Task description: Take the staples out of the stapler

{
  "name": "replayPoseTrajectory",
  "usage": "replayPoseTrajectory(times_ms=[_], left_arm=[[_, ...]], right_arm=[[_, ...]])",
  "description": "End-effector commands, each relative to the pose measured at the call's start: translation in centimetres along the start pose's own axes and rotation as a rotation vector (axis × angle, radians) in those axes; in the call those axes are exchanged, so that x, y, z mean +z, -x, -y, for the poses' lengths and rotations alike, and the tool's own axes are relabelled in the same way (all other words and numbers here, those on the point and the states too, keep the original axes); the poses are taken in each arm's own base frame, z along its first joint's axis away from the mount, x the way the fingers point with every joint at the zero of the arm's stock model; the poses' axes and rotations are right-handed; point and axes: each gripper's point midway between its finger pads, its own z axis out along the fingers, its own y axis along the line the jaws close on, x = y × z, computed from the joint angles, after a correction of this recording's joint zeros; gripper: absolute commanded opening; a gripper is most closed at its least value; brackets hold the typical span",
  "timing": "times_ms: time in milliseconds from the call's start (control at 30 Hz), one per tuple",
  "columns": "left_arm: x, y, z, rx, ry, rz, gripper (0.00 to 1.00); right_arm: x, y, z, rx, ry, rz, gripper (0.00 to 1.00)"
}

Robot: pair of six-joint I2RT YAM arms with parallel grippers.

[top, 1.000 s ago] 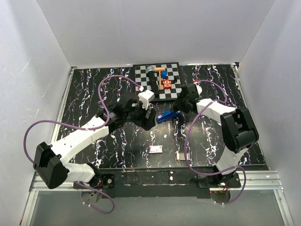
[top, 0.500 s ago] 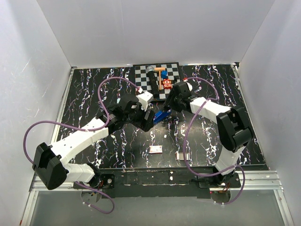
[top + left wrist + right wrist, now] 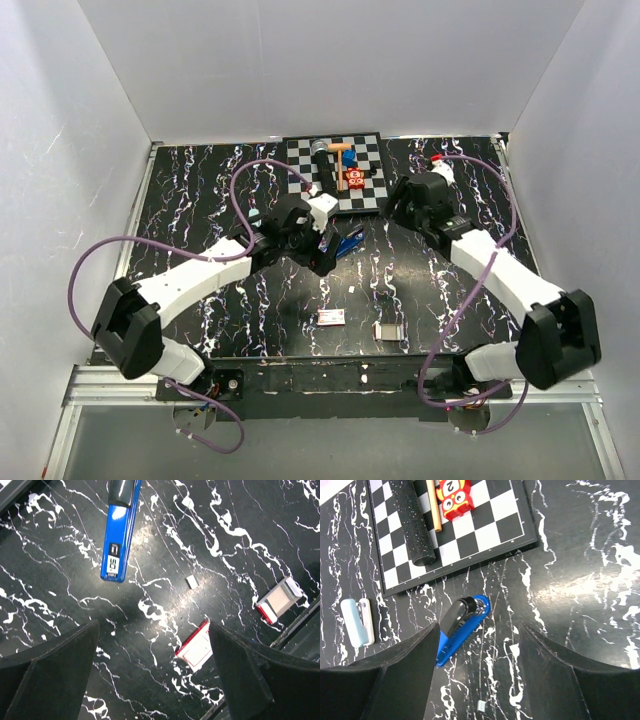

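Note:
The dark-blue stapler [image 3: 348, 243] with a black part lies on the black marbled table, just in front of the chessboard. It is closed as far as I can see. My left gripper [image 3: 324, 256] is open and empty, next to the stapler's left end. In the left wrist view the stapler [image 3: 117, 535] lies ahead of the open gripper [image 3: 155, 680], not between the fingers. My right gripper [image 3: 396, 210] is open and empty, raised to the right of the stapler. In the right wrist view the stapler [image 3: 462, 627] lies below the gripper [image 3: 477, 675], near its left finger [image 3: 400, 680].
A chessboard [image 3: 368, 196] at the back carries a black cylinder [image 3: 319, 150], a small hammer [image 3: 343, 152] and a red toy [image 3: 353, 180]. A small red-and-white box [image 3: 330, 317], a second small box [image 3: 386, 331] and a tiny pale piece [image 3: 352, 289] lie in front.
My right gripper has drawn back from the stapler to the right and its arm has swung out. My left gripper has stayed close to the stapler.

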Motion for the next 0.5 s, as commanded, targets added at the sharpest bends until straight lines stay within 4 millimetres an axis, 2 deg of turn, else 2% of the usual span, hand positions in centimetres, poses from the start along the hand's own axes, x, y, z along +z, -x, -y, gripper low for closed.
replayPoseTrajectory(times_ms=[0,33,267,467], left_arm=[[0.9,3.3,0.1,0.057,0.002,0.073,0.93],[1.2,3.6,0.1,0.066,0.000,0.077,0.98],[4.6,5.7,-0.4,0.123,0.011,0.087,0.98],[8.4,7.0,-0.9,0.199,0.013,0.059,0.98]], right_arm=[[-2.6,1.0,1.5,-0.085,-0.006,0.062,0.72],[-3.1,0.9,1.7,-0.097,-0.007,0.062,0.72],[-6.3,0.0,2.7,-0.127,0.029,0.060,0.72],[-8.4,-0.6,3.7,-0.141,0.052,0.077,0.72]])
